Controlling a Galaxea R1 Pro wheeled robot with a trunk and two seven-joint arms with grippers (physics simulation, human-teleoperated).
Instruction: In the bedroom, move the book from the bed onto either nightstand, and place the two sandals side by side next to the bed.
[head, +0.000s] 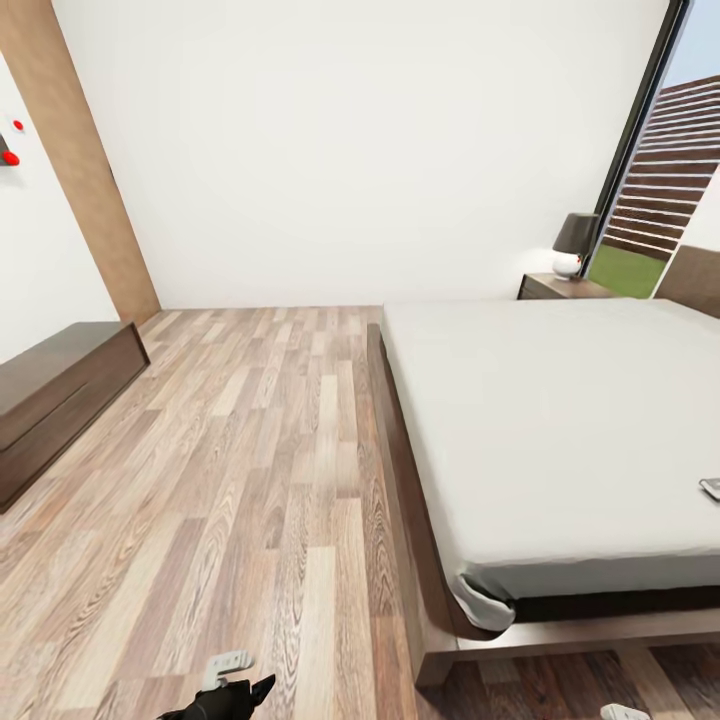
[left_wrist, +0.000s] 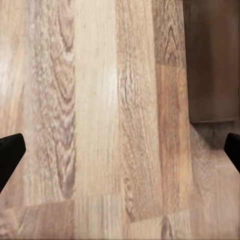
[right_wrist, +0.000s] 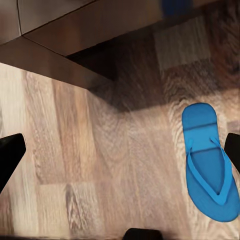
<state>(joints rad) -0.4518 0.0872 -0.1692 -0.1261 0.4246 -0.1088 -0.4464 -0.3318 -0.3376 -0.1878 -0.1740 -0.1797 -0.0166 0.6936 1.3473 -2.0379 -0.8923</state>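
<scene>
My right gripper (right_wrist: 120, 150) jaws spread above floor (right_wrist: 100, 165); blue sandal (right_wrist: 207, 162) lies flat near bed (head: 560, 420) frame corner. Left gripper (left_wrist: 120, 150) jaws spread over bare planks.

The floor (head: 250, 480) is plank wood in mixed tan, pale beige and brown with dark swirling grain; the walls (head: 380, 150) are plain white; a wall panel (head: 75, 150) is tan wood; the mattress (head: 560, 420) is pale grey-white on a dark brown frame (head: 400, 470); the sandal (right_wrist: 207, 160) is bright blue with blue straps; the lamp (head: 572, 245) has a dark grey shade over a white base; the nightstand (head: 560, 287) is dark brown; the low cabinet (head: 55, 395) is dark brown; the left gripper (left_wrist: 120, 155) has black fingers (left_wrist: 9, 155); the right gripper (right_wrist: 120, 155) likewise.
</scene>
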